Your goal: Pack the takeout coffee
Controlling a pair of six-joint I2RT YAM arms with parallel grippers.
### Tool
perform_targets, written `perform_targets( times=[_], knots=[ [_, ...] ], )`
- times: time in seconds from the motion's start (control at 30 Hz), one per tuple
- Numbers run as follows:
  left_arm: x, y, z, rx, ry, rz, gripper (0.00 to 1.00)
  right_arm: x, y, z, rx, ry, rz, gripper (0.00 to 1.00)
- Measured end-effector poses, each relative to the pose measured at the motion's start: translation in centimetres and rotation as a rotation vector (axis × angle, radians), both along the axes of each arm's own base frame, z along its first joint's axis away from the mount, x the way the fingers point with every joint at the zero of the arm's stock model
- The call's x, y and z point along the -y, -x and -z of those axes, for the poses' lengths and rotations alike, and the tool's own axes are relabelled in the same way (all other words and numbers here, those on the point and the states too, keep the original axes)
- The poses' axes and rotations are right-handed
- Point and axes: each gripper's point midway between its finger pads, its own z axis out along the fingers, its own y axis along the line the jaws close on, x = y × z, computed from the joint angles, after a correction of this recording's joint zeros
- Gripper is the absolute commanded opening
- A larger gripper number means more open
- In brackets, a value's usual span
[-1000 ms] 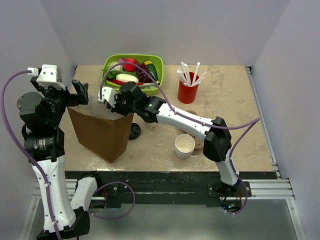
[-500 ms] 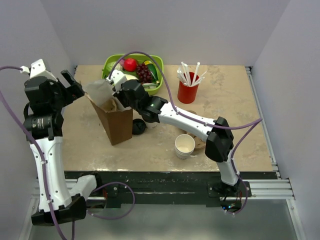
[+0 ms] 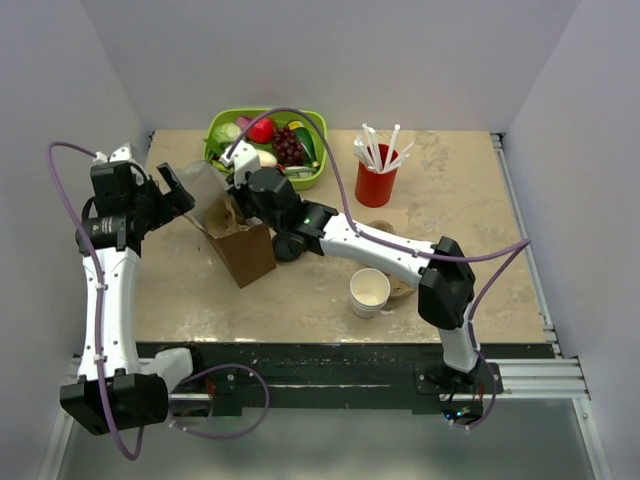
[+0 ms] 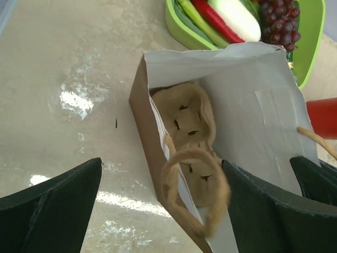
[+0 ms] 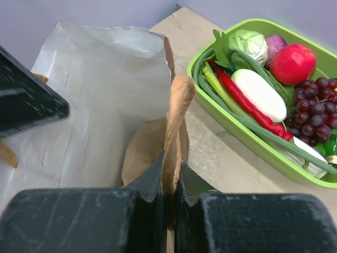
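Note:
A brown paper bag (image 3: 250,262) stands left of centre with its white-lined mouth (image 4: 247,105) open. A pulp cup carrier (image 4: 189,118) lies inside it. My right gripper (image 5: 169,179) is shut on the bag's far twine handle (image 5: 176,105) and holds it up. My left gripper (image 4: 163,211) is open at the bag's other rim, and the near handle loop (image 4: 196,182) hangs between its wide fingers. A round black lid (image 3: 287,247) peeks out beside the bag under my right arm. I cannot tell whether it tops the takeout coffee.
A green tray (image 3: 317,178) of vegetables and grapes sits at the back, close behind the bag. To its right stands a red cup (image 3: 376,187) holding straws. A stack of lidless white cups (image 3: 369,290) stands near the front, right of the bag.
The bag has been drawn narrower and upright, shifting right. My left arm dropped lower and came in at the bag's rim. My right gripper closed on the handle.

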Motion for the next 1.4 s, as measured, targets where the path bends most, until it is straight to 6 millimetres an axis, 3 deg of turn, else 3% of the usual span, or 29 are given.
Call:
perform_targets(
  times=[0.1,0.13,0.2,0.23,0.3,0.37,0.43,0.6,0.73,0.8,0.87,1.0,1.13,1.2,1.27,1.4],
  knots=[
    [0.9,-0.2,1.4,-0.035,0.014,0.018,0.82,0.2,0.2,-0.2,-0.005,-0.029,0.014,0.09],
    [1.3,-0.2,1.9,-0.045,0.019,0.026,0.66,0.4,0.1,-0.3,-0.008,-0.037,0.025,0.13],
    [2.4,-0.3,3.0,-0.069,0.028,0.05,0.49,0.5,0.1,-0.5,-0.011,-0.055,0.034,0.16],
    [2.9,-0.4,3.5,-0.083,0.031,0.061,0.31,0.5,0.1,-0.7,-0.013,-0.063,0.037,0.17],
    [3.9,-0.6,4.4,-0.115,0.031,0.078,0.12,0.7,0.1,-1.0,-0.013,-0.073,0.048,0.19],
    [4.0,-0.8,4.9,-0.132,0.023,0.07,0.02,0.9,0.0,-1.1,-0.015,-0.074,0.06,0.27],
    [3.6,-0.7,5.0,-0.144,0.008,0.045,0.0,1.0,0.0,-0.8,-0.023,-0.069,0.068,0.42],
    [2.3,-1.0,3.1,-0.116,-0.051,-0.008,0.0,1.5,0.5,-0.2,-0.052,-0.001,0.051,0.58],
    [1.9,-1.8,1.1,-0.08,-0.102,-0.015,0.0,2.0,1.4,-1.8,-0.042,0.021,0.009,0.66],
    [1.6,-1.9,0.9,-0.08,-0.118,-0.025,0.0,2.7,2.1,-3.6,-0.021,0.009,-0.016,0.67],
    [1.3,-1.8,1.0,-0.093,-0.13,-0.037,0.0,3.5,3.1,-6.1,0.015,-0.023,-0.052,0.66],
    [1.3,-1.8,1.4,-0.11,-0.149,-0.034,0.0,3.9,5.4,-12.0,0.09,-0.146,-0.162,0.49],
    [1.9,-1.8,1.4,-0.109,-0.156,-0.008,0.0,1.2,6.8,-14.8,0.101,-0.23,-0.298,0.27],
    [2.0,-1.8,1.4,-0.108,-0.156,-0.001,0.0,-1.4,6.6,-14.5,0.078,-0.247,-0.352,0.19],
    [2.2,-1.7,1.3,-0.103,-0.152,0.008,0.0,-4.0,5.9,-12.6,0.032,-0.234,-0.382,0.03],
    [2.5,-1.5,1.0,-0.093,-0.149,0.017,0.0,-7.2,4.5,-4.8,-0.117,-0.144,-0.37,0.0]
  ],
)
